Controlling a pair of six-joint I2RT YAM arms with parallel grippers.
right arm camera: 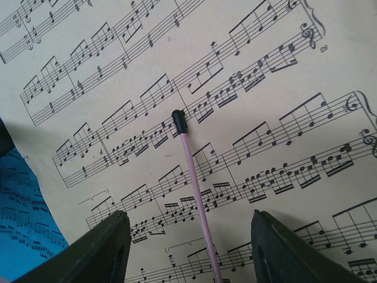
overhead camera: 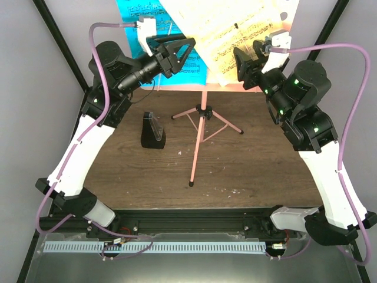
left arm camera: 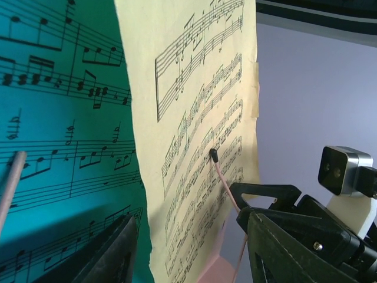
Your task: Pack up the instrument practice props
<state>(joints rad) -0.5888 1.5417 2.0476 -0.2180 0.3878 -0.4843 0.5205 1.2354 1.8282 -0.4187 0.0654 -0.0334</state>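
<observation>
Logged stand [overhead camera: 200, 134] upright on worktop [overhead camera: 118, 171], wire [right arm camera: 194, 194] pinning yellow sheet [overhead camera: 235, 29] over blue sheet [overhead camera: 136, 12]; metronome [overhead camera: 152, 131] beside legs. Logged left hand [overhead camera: 184, 56], right hand [overhead camera: 242, 65] spread, empty, flanking sheets, likely for removal.

A dark brown wood-grain table [overhead camera: 265, 171] carries a small black pyramid metronome [overhead camera: 152, 132], upright on its left half. Just right of it, near the middle, the salmon-pink music stand [overhead camera: 198, 141] rests on three thin, splayed legs, and a few pale specks [overhead camera: 227, 190] lie near the front edge
</observation>
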